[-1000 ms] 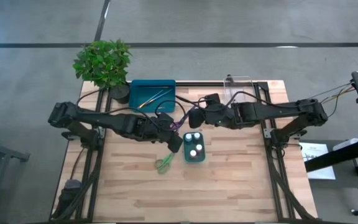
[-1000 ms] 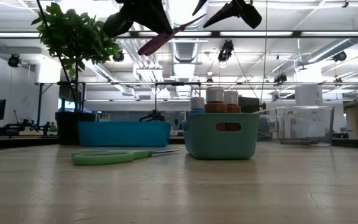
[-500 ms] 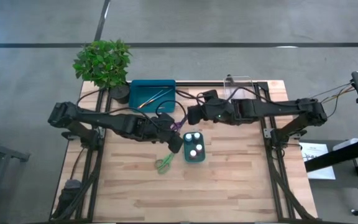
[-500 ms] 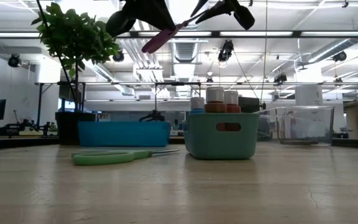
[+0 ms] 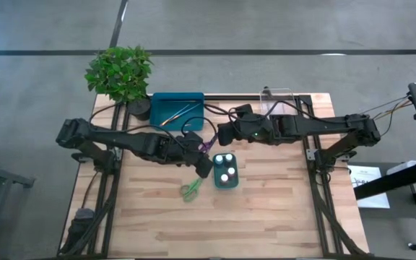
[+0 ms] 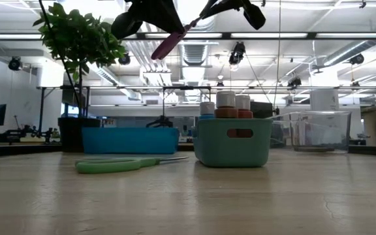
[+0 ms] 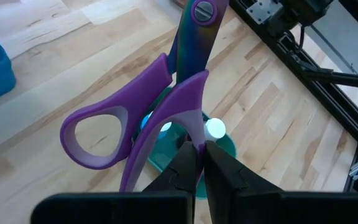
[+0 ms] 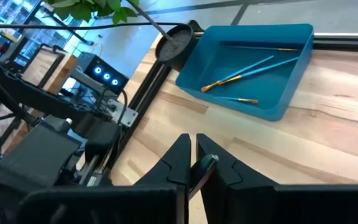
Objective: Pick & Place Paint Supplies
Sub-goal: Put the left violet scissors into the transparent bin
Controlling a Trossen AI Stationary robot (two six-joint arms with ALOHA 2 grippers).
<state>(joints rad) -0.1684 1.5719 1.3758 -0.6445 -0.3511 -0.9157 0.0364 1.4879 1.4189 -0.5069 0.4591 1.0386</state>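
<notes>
Left pincer (image 7: 199, 163) clamps the purple scissors (image 7: 160, 93) by one handle loop, high above the table (image 5: 280, 209), while the right pincer (image 8: 193, 163) closes on the blade tip from the other side, its fingers (image 8: 180, 158) nearly together around the metal end. Both arms meet over the middle of the table in what looks like a handover in mid-air. Below them sit a small teal bin (image 6: 232, 140) holding white-capped paint pots (image 6: 226, 99), green scissors (image 6: 126, 164) lying flat beside it, and a blue tray (image 8: 253, 68) with several brushes (image 8: 244, 71) at the far edge next to a potted plant (image 5: 121, 72).

The danger, by the look of it, lies in the exchange: the right pincer has only a thin, smooth blade tip to hold, so if the left lets go early the scissors could pivot or slip free and drop onto the pots or the table. Should both arms pull while clamped, the blades might swing open or twist out of either hold
</notes>
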